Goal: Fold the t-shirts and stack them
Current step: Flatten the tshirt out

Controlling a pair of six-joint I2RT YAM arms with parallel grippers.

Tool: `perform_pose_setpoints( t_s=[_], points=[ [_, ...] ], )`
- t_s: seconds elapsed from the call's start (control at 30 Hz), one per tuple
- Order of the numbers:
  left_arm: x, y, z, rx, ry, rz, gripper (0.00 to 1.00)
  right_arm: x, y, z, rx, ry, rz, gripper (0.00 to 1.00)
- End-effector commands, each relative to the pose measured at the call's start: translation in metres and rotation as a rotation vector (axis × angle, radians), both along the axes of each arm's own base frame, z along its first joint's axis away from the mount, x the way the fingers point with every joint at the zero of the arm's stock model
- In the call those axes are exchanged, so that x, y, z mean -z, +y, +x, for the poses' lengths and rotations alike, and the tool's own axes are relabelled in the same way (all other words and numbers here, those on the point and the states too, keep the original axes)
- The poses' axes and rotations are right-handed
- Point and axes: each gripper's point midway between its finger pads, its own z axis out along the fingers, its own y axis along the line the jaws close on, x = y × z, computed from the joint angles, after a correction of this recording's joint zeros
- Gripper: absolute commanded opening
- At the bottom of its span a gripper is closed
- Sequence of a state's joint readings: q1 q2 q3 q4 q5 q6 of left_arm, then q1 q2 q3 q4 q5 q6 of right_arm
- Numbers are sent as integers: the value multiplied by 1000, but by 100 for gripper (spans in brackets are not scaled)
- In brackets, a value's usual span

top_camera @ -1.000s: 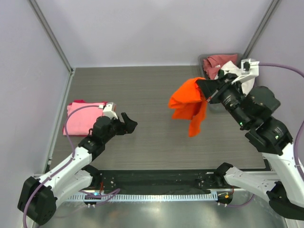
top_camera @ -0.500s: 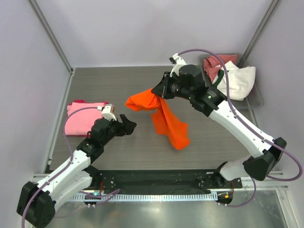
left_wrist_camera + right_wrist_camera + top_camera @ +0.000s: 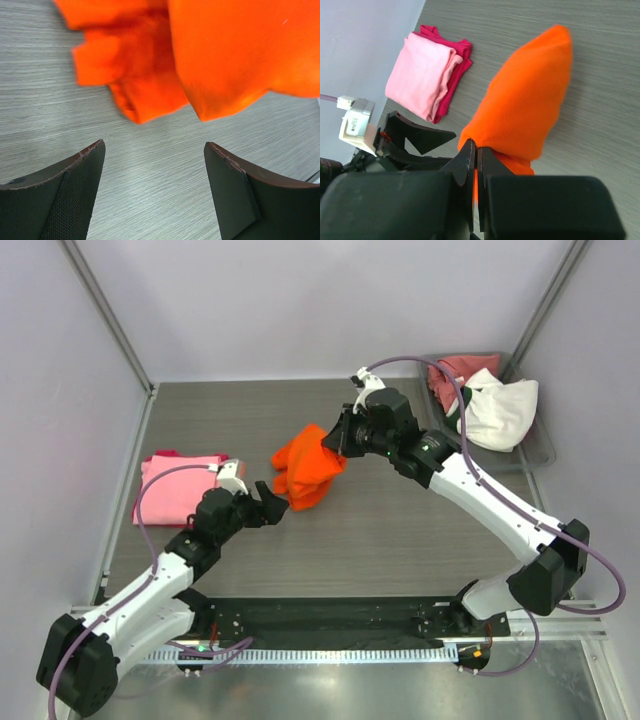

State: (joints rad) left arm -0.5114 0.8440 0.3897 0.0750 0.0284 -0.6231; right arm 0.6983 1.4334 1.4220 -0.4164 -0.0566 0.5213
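Here, at the left of the top view, a light pink t-shirt [image 3: 180,488] lies folded on a magenta t-shirt [image 3: 166,454], whose edge shows along the far side. Just right of that stack the left gripper [image 3: 274,496] hovers over the table [image 3: 400,530], its fingers spread wide with nothing between them (the wrist view shows only bare wood grain in the gap). Close beyond its tips, near the middle of the frame, is the bright orange t-shirt [image 3: 306,468], hanging in the air from the right gripper. The right gripper [image 3: 338,440] has pinched its upper right edge, fingers closed tight on the cloth. At upper right a grey bin [image 3: 536,452] holds a rose-red t-shirt [image 3: 455,370] and a white t-shirt [image 3: 500,412].
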Motion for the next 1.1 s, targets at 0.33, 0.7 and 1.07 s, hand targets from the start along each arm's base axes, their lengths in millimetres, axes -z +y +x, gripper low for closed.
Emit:
perform_pose_setpoints(
  t_s=[0.33,0.7,1.07],
  points=[
    [-19,-11,3,45,-54,-37,85,-90,-82,-37,194,-240,79,1],
    [-18,-12,2,43,-56,-34,85,-187,-179,-125,288,-406,165,1],
    [-17,-7,4,16,-58,-17,85,-105,-41,-59,-80,-174,60,1]
  ],
)
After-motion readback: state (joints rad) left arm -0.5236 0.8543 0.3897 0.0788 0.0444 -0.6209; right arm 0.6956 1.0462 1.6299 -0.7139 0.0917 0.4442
